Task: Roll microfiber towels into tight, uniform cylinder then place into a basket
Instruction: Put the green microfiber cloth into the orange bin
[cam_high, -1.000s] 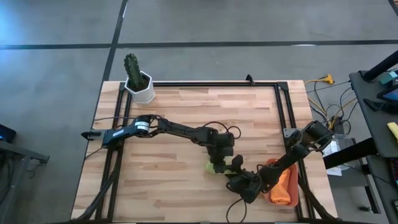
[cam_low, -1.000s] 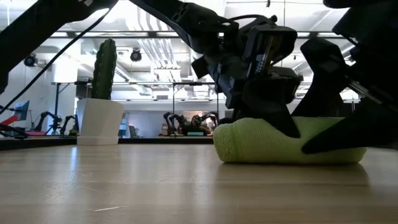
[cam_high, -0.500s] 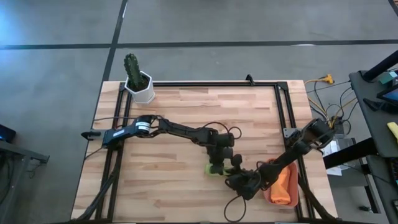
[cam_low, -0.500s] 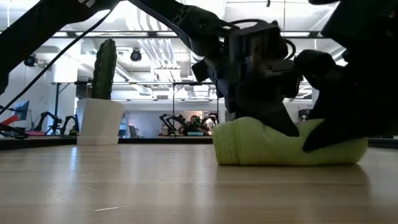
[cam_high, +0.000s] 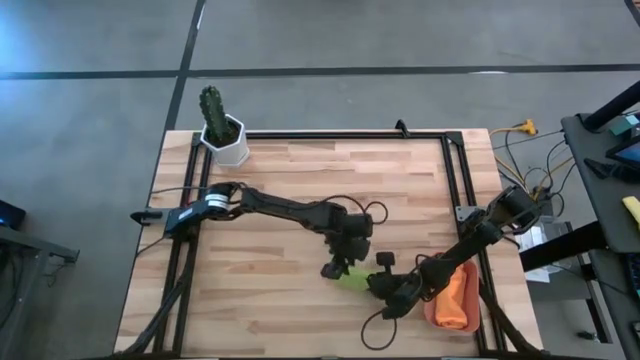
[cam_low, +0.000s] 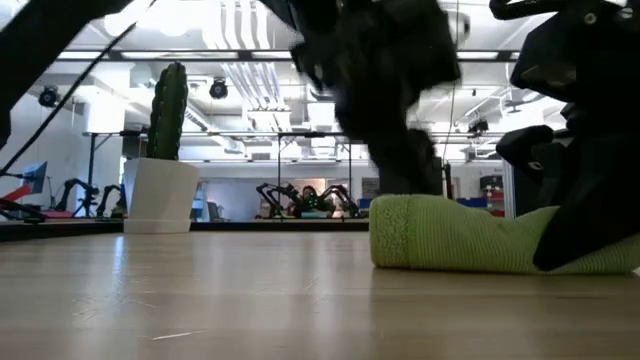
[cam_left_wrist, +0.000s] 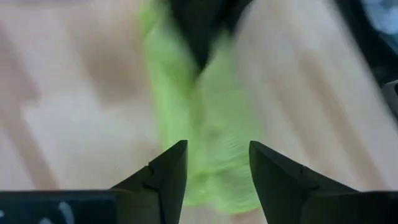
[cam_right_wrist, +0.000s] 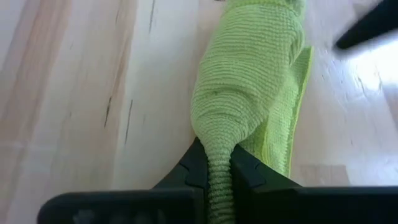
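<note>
The lime green towel (cam_high: 352, 276) lies rolled on the table near its middle front, and shows in the low view as a roll (cam_low: 450, 235) resting on its side. My left gripper (cam_left_wrist: 217, 146) hovers open just above the roll's left end, its fingers apart on either side of it and blurred. My right gripper (cam_right_wrist: 214, 158) is shut on the roll's other end. The orange towel (cam_high: 458, 295) lies in the terracotta basket (cam_high: 436, 320) at the front right. My right gripper pinches the green roll's narrowed end (cam_right_wrist: 219, 168) between its two fingers. The fingers slant down from the table's right, along the roll. The roll lies on the table, stretching away from the fingers, with a loose flap (cam_right_wrist: 292, 118) spread beside it.
A white pot with a cactus (cam_high: 226, 138) stands at the far left corner. Black rails frame the wooden top (cam_high: 300, 190). Cables trail by the basket and off the right edge.
My left gripper has opened, let go of the green roll, risen off it and rolled about its wrist. My right gripper has shut on the roll's right end and also turned. The roll has shifted a little toward the right arm.
</note>
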